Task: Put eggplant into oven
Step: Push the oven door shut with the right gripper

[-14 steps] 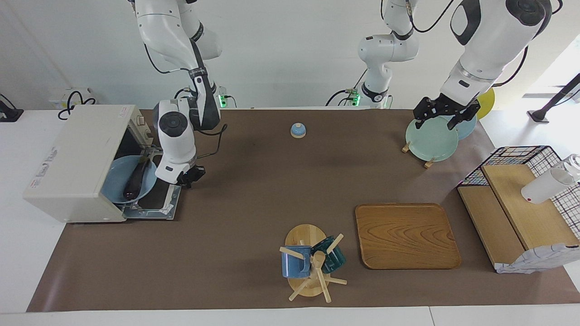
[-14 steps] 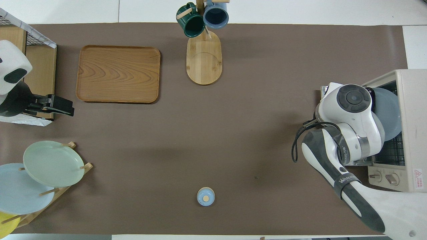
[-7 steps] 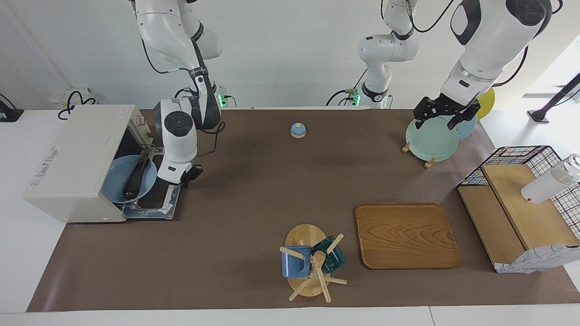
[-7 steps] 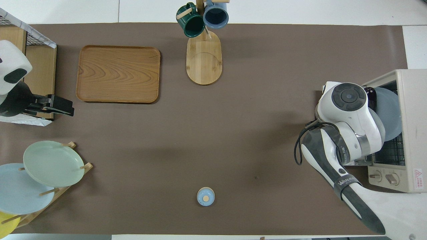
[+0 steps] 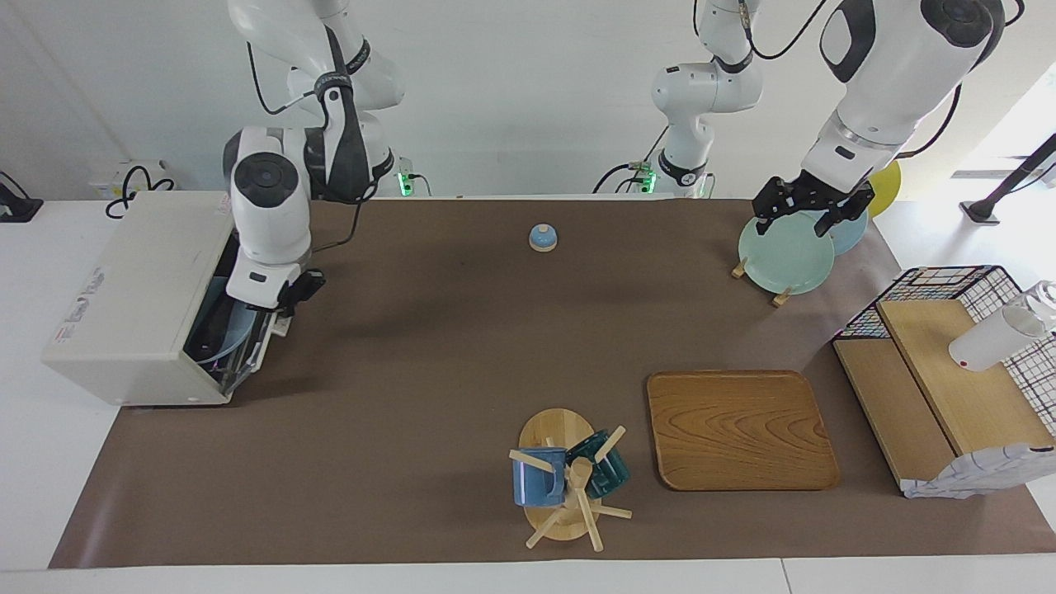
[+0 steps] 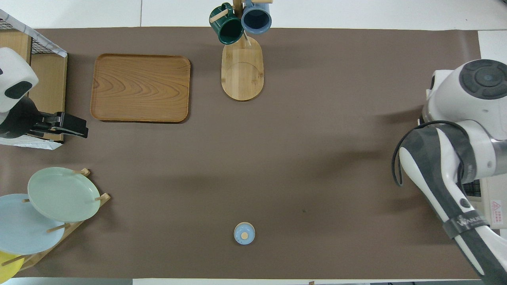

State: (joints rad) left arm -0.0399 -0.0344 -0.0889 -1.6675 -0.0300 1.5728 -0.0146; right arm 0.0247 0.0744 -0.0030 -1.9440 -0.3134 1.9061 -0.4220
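Note:
The cream-white oven (image 5: 136, 297) stands at the right arm's end of the table, its glass door (image 5: 247, 351) tilted up about halfway. Inside, a blue plate (image 5: 235, 323) carries the eggplant (image 5: 213, 332), which shows only as a dim dark shape through the glass. My right gripper (image 5: 290, 295) is shut and sits against the door's upper edge, holding nothing. In the overhead view the right arm hides all but a corner of the oven (image 6: 495, 198). My left gripper (image 5: 808, 216) waits open above the pale green plate (image 5: 784, 256), with nothing in it.
A small blue bell (image 5: 542, 238) sits near the robots mid-table. A mug tree (image 5: 569, 483) and a wooden tray (image 5: 740, 429) lie farther out. A plate rack and a wooden shelf (image 5: 940, 396) with a wire basket and a white bottle (image 5: 994, 338) fill the left arm's end.
The right gripper has risen and swung toward the oven, lifting the door from flat to about half closed. Plate and eggplant are now inside it. The left arm has not moved.

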